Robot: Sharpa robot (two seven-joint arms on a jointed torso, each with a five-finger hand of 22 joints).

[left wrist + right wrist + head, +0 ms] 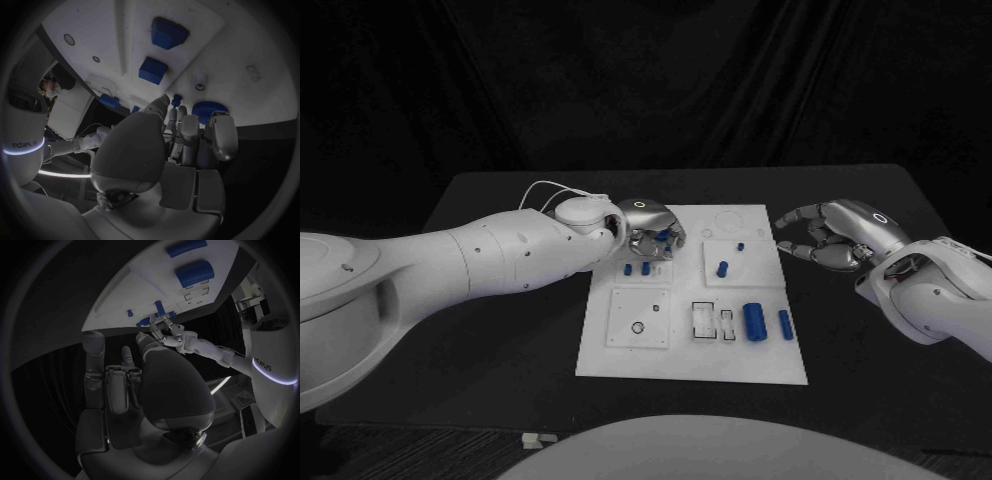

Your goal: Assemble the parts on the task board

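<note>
The white task board (678, 352) lies mid-table. My left hand (651, 232) hovers low over its far left part, fingers curled down around a round blue toothed part (209, 109) that rests on the board; a small blue peg (177, 100) stands by the thumb. Two short blue pegs (638, 268) stand just nearer than that hand, and another (723, 267) stands in the middle. Two blue cylinders (754, 322) (786, 324) lie at the near right. My right hand (831, 235) hangs off the board's right edge, fingers loosely bent and apart, holding nothing.
A square plate with a round hole (640, 325) and two narrow slots (714, 321) sit in the board's near part. Black table (502, 350) surrounds the board. My left forearm (488, 260) crosses the table's left side.
</note>
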